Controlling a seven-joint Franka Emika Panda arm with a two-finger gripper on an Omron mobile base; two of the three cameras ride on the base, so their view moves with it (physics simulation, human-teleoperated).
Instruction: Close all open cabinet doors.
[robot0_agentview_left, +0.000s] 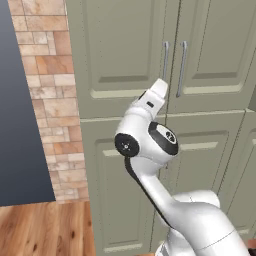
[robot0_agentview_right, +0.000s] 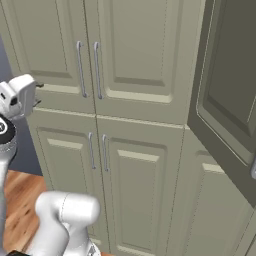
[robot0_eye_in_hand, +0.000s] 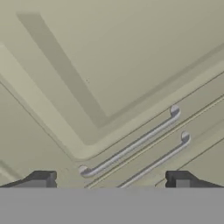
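A pair of tall sage-green upper cabinet doors was seen straight ahead of the arm, the left upper door (robot0_agentview_left: 117, 47) and the right upper door (robot0_agentview_left: 220, 47) lying flush with each other, their two silver bar handles (robot0_agentview_left: 165, 61) standing side by side at the seam. In the right base view the same pair was seen, left upper door (robot0_agentview_right: 47, 45) and right upper door (robot0_agentview_right: 145, 50), with the shorter lower doors (robot0_agentview_right: 142, 190) beneath them. Further right in that view, another upper door (robot0_agentview_right: 227, 95) was swung out toward the camera (its darker outer face and handle were shown), standing well off the cabinet front.

The gripper (robot0_eye_in_hand: 111, 180) was held close before the closed pair, its two dark fingertips (robot0_eye_in_hand: 41, 178) set wide apart with nothing between them. In the hand view the bar handles (robot0_eye_in_hand: 131, 144) were seen running slantwise just beyond the fingertips, not touched. In the left base view the gripper (robot0_agentview_left: 159, 90) was pointed at the seam just below the handles.

A brick wall (robot0_agentview_left: 50, 100) was seen left of the cabinets, and a wooden floor (robot0_agentview_left: 45, 230) below it.
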